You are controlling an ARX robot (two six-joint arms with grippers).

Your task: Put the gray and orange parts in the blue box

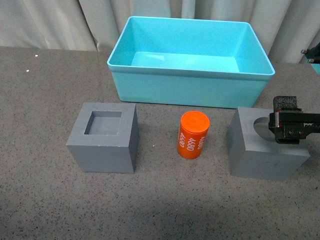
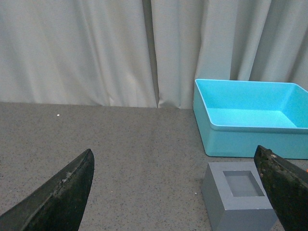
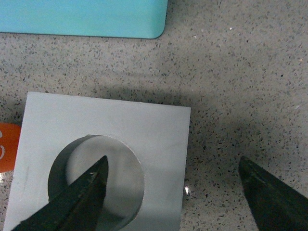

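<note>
Right wrist and front views: my right gripper [image 3: 173, 161] hangs spread wide over the round-recess cube [image 1: 260, 150]. One finger [image 3: 82, 197] is over the round recess [image 3: 122, 185]; the other is out past the cube's side, above the table [image 1: 40, 200]. Judged step: gripping this cube by the wall between recess and outer face. To do it well, I should lower straight down until both pads overlap that wall deeply, keep the inner finger clear of the recess floor, close squarely, and lift high enough to clear the rim of the blue box [image 1: 190, 70], which stands empty just behind.

The orange cylinder [image 1: 193, 135] stands upright between the two cubes. The square-recess cube [image 1: 102, 145] sits to its left, and my left gripper [image 2: 174, 151], also wide apart, looks over it from well back.

Hard to make out: my height above the cube, since the front view cuts my right arm off at the frame edge. The finger hides part of the recess, and the cylinder shows only as a sliver in the right wrist view.
</note>
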